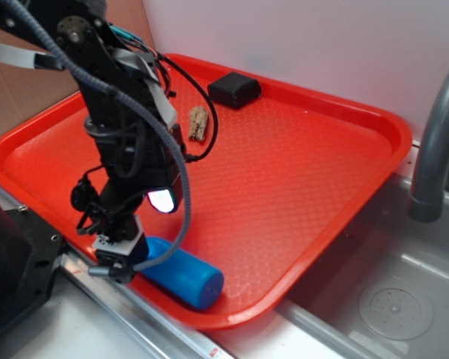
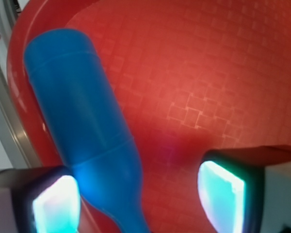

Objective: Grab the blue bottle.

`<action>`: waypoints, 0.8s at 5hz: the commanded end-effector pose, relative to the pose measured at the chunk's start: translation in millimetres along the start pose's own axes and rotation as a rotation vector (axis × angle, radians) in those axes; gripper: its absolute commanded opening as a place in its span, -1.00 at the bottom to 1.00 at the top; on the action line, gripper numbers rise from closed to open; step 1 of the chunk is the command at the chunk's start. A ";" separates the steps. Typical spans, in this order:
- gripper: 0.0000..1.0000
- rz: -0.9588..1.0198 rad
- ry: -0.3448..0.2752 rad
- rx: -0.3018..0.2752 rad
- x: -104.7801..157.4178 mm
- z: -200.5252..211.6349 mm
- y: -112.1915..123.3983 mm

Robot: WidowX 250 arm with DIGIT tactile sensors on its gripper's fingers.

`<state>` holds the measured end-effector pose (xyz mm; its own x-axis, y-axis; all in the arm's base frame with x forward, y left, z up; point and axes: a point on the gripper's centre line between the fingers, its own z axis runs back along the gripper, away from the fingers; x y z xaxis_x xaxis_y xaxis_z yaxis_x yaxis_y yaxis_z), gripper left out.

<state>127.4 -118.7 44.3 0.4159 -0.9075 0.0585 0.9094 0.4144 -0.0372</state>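
The blue bottle (image 1: 185,275) lies on its side at the near edge of the red tray (image 1: 299,172), its flat base pointing right. My gripper (image 1: 118,258) hangs low over the bottle's neck end, which the arm hides in the exterior view. In the wrist view the blue bottle (image 2: 82,121) runs from upper left down between my fingers, its neck close to the left pad (image 2: 56,206). The right pad (image 2: 220,194) stands well apart from it over bare tray. My gripper (image 2: 138,201) is open, with the bottle's neck inside the gap.
A black box (image 1: 234,90) and a small tan piece of wood (image 1: 198,123) lie at the tray's far side. A grey faucet (image 1: 438,142) rises at the right above a metal sink (image 1: 389,307). The tray's raised rim (image 2: 19,97) runs just left of the bottle.
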 end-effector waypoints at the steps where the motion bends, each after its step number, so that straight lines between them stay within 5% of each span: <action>1: 1.00 -0.286 0.057 0.073 58.2 -17.3 -15.0; 3: 1.00 -0.314 0.069 0.060 63.8 -29.2 -17.7; 4: 1.00 -0.256 0.085 0.013 42.7 -42.9 -19.5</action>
<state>143.4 -183.3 17.1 0.1887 -0.9819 0.0181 0.9820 0.1884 -0.0139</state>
